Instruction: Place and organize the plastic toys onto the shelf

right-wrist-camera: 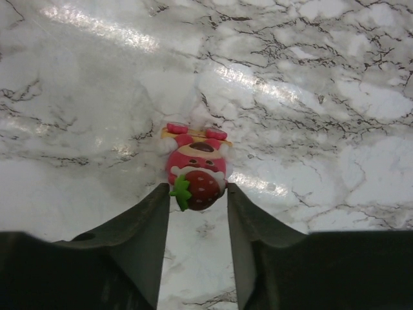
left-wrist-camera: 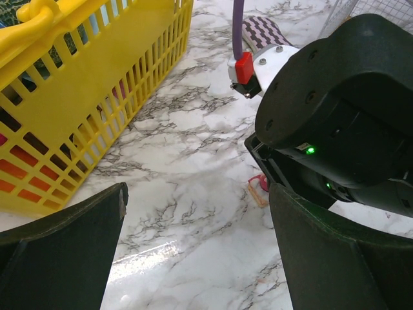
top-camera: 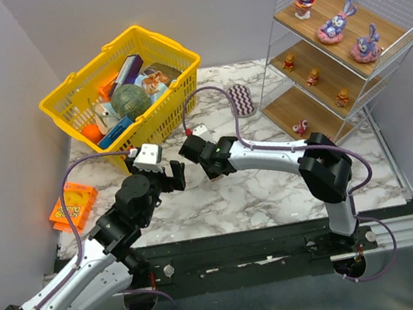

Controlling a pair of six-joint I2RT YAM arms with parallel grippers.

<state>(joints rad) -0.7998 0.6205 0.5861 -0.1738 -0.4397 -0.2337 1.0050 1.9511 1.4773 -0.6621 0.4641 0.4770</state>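
jaws of left gripper (top-camera: 175, 177) stand wide, nothing between them; right gripper (right-wrist-camera: 198, 200) fingers (right-wrist-camera: 139, 239) are closing on the strawberry toy (right-wrist-camera: 195, 169), lying on marble (right-wrist-camera: 322, 97) between their tips; well past them, shelf (top-camera: 326, 4) holds seven toys (top-camera: 336, 25), so likely two remain

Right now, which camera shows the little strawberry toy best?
Right wrist: the strawberry toy lies clear between the right claw fingers. Left wrist shows only a sliver under the right arm; the top view hides it.
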